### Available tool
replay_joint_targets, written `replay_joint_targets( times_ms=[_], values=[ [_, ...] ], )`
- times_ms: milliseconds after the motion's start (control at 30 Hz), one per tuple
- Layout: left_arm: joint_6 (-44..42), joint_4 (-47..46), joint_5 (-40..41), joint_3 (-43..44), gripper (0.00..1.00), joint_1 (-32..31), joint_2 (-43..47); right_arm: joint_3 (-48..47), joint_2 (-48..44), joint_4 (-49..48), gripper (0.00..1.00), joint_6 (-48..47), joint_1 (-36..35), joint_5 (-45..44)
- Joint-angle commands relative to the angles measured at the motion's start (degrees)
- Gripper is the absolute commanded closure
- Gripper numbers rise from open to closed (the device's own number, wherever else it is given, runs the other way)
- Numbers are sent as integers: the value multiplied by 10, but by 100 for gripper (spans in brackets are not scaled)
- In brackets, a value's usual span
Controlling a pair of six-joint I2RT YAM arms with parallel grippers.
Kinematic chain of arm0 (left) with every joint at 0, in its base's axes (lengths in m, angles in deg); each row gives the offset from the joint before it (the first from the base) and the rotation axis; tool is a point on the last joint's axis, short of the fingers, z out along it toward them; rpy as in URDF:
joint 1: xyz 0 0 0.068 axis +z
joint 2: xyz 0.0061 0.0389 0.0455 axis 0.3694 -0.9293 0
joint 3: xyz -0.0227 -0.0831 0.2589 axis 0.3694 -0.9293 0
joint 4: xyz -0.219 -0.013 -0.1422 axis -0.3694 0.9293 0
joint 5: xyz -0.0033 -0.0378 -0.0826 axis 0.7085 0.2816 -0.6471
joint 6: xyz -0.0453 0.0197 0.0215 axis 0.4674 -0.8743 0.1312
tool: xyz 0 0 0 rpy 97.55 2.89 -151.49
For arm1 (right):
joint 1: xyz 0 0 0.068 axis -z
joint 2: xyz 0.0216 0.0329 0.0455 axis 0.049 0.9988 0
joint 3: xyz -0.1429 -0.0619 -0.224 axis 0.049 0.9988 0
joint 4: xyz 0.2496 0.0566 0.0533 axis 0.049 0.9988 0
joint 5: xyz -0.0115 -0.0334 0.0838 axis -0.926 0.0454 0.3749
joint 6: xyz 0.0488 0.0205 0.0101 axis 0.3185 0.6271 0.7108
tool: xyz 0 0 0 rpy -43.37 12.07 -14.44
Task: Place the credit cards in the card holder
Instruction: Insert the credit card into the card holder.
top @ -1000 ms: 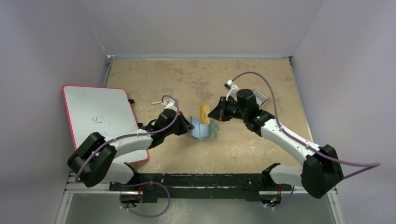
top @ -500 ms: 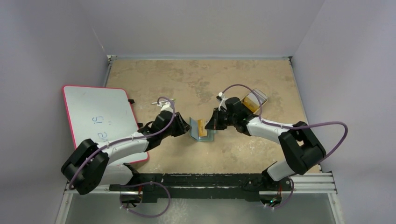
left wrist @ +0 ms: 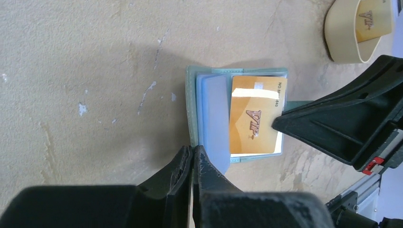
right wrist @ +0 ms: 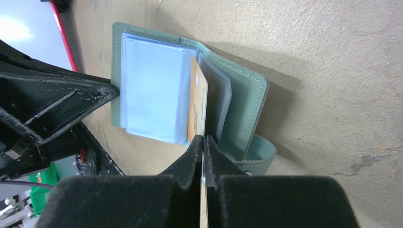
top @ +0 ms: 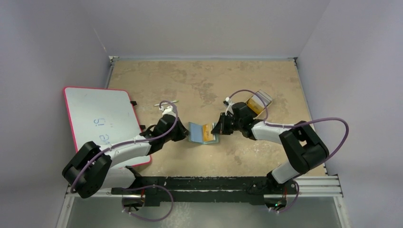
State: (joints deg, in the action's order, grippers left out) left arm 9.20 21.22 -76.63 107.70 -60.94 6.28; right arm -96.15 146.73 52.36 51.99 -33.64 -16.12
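Note:
The card holder [top: 196,133] lies open on the table, grey-green with pale blue pockets [left wrist: 214,118] and its snap strap [right wrist: 262,151] sticking out. A yellow-orange credit card [left wrist: 254,118] sits among its clear pockets [right wrist: 216,102]. My right gripper [right wrist: 203,138] is shut on the outer edge of this card [right wrist: 196,102], and shows in the top view at the holder's right side [top: 217,129]. My left gripper [left wrist: 192,149] is shut, its tips touching the holder's left green edge [left wrist: 191,104]. I see this edge between the left fingers.
A tan rounded tray [top: 260,101] at the back right holds another yellow-orange card [left wrist: 373,19]. A white board with a red rim [top: 102,118] lies at the left, under the left arm. Both grippers point at each other across the holder.
The card holder, propped up in a V a second ago, is now open wider. The right gripper has come down with the card. The left jaws parted briefly and shut again.

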Motion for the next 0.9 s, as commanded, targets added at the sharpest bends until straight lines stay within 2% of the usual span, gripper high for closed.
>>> replay_joint_targets(
  times_ms=[0, 367, 867],
  values=[
    [-13, -9, 11, -10, 100, 4, -6, 14, -3, -49, 100, 11, 6, 26],
    [-12, -33, 20, -31, 100, 4, -45, 51, 47, -146, 100, 68, 8, 70],
    [-13, -25, 31, -33, 100, 4, -45, 47, 7, -143, 100, 84, 40, 92]
  ],
)
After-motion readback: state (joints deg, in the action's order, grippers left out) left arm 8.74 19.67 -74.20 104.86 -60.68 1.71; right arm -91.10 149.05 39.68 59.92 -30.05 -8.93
